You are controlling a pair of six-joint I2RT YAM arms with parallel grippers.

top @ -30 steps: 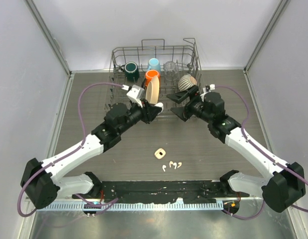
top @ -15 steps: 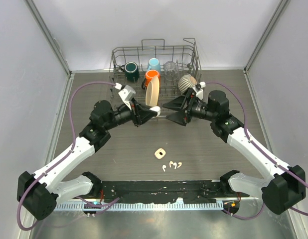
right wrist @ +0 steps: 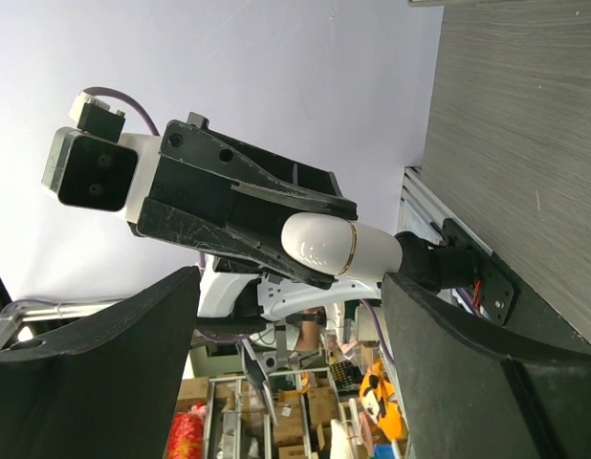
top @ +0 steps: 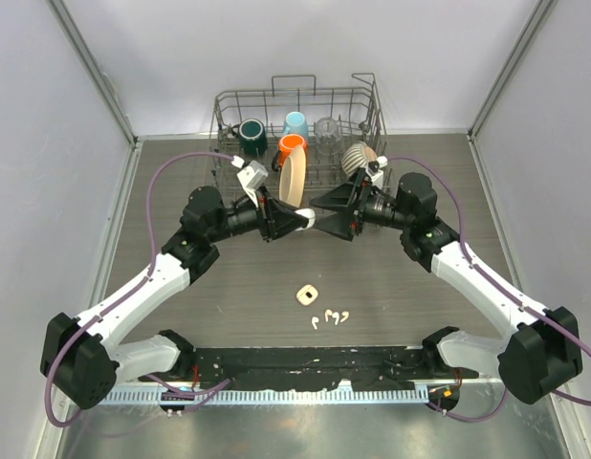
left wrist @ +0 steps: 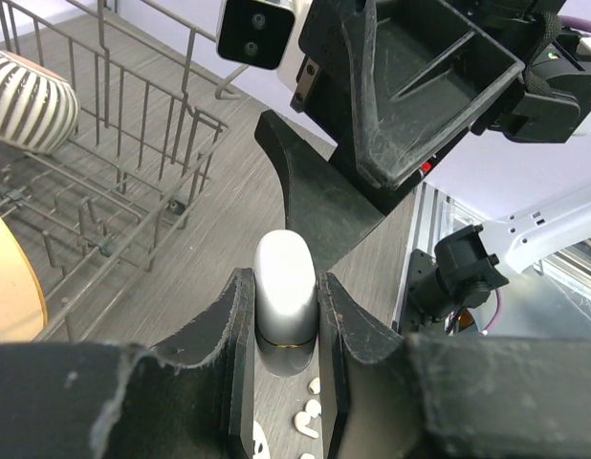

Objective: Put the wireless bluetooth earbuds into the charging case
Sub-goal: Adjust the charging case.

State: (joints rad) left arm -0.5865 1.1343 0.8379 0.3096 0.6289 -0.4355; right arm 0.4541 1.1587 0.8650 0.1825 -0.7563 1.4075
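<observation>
My left gripper point(top: 301, 219) is shut on a closed white charging case point(top: 309, 219) with a gold seam and holds it in the air in front of the dish rack. In the left wrist view the case point(left wrist: 286, 301) sits squeezed between my fingers point(left wrist: 233, 335). My right gripper point(top: 317, 216) is wide open and faces the case tip to tip. In the right wrist view the case point(right wrist: 339, 251) lies just beyond my right gripper's open jaws. Four white earbuds point(top: 332, 316) lie loose on the table near the front, also seen under the case in the left wrist view point(left wrist: 310, 416).
A small tan square case point(top: 306, 295) lies on the table just left of the earbuds. A wire dish rack point(top: 295, 96) stands at the back with mugs point(top: 293, 144), a tan plate point(top: 294, 177) and a striped bowl point(top: 360, 158).
My left gripper has carried the case slightly toward the front. The right gripper has moved left, so its open jaws now stand right at the case.
</observation>
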